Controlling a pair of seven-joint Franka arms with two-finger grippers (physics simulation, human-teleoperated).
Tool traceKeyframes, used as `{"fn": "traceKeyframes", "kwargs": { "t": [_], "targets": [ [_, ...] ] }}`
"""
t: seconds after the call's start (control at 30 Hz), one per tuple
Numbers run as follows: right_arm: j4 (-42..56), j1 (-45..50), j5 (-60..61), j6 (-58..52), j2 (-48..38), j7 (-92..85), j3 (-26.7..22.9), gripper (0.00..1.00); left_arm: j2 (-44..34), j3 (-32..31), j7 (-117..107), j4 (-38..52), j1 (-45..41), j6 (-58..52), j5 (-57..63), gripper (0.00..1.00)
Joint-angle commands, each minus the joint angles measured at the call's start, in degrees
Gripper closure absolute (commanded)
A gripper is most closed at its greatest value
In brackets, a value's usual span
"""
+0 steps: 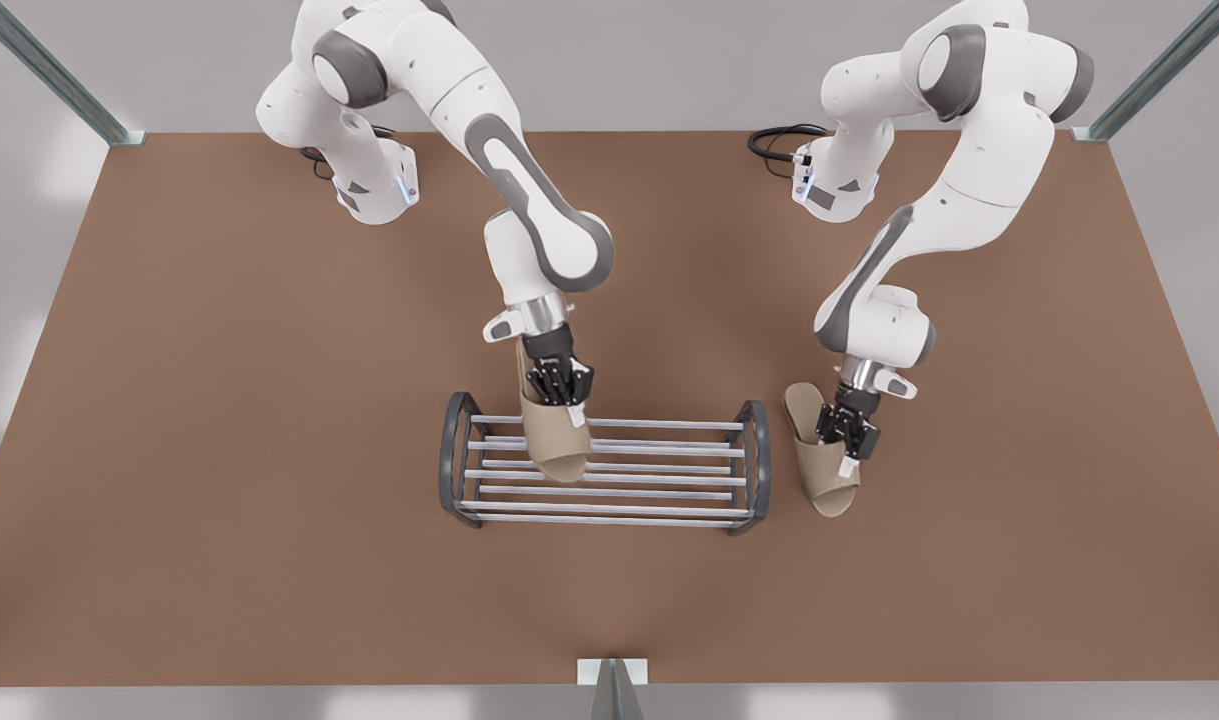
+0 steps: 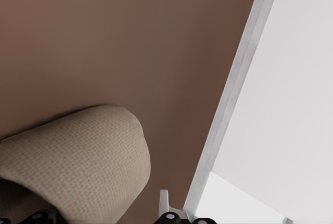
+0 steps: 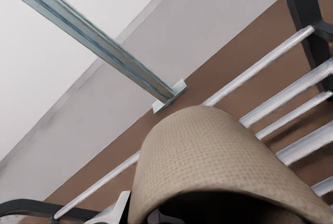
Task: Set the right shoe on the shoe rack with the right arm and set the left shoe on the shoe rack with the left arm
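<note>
Right gripper (image 1: 561,385) clamped on the right shoe (image 1: 552,440), held toe-down over the shoe rack (image 1: 755,455), sole apparently touching its silver rods. Left gripper (image 1: 847,432) closed on the left shoe (image 1: 820,462), just beside the rack's end frame, on or barely above the brown table (image 1: 219,400).

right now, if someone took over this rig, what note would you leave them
Right gripper: shut on one tan woven open-toe slipper, holding it over the low grey-framed, silver-rod shoe rack, not yet released.
Left gripper: shut on the other tan slipper, which is on the brown table beside the rack's end on the front view's right.
Done: both grasps.
Left: set both slippers on the rack.
</note>
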Motion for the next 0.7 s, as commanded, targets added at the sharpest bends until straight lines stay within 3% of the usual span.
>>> {"fn": "traceKeyframes", "kwargs": {
  "t": [0.0,0.07,0.1,0.17,0.2,0.43,0.57,0.67],
  "targets": [
    [-1.67,0.26,0.02,0.04,-1.36,13.78,0.11,0.7,-0.04,0.0,-1.75,0.12,0.02,-0.46,-42.12,0.21],
    [-3.34,0.26,-0.24,-0.05,-2.51,13.78,0.2,0.09,0.92,0.0,-1.75,1.17,0.02,-0.46,-42.12,0.21],
    [-3.96,0.26,-0.41,-0.22,-2.5,13.78,0.29,0.0,0.92,0.0,-1.75,1.26,0.02,-0.54,-42.12,0.21],
    [-3.96,0.35,-0.41,-2.07,-2.51,13.69,0.55,0.0,1.62,0.0,-1.75,2.14,0.02,-0.63,-42.12,0.22],
    [-3.96,0.35,-0.85,-2.16,-2.51,13.69,0.55,0.0,1.63,0.0,-1.75,2.4,0.11,-0.54,-42.12,0.36],
    [-3.61,0.0,-0.85,-2.95,-1.98,13.69,0.99,0.0,2.5,-0.09,-1.84,2.93,0.28,-1.25,-42.12,0.37],
    [-2.82,-0.97,-0.85,-5.5,-1.89,13.69,-1.29,0.0,3.38,-0.01,-1.84,3.9,0.28,-1.25,-42.03,0.37],
    [-0.8,-0.97,-1.38,-5.06,-2.15,13.69,-1.47,0.0,3.38,-0.09,-1.93,4.08,0.28,-1.25,-42.12,0.48]
  ]
}}
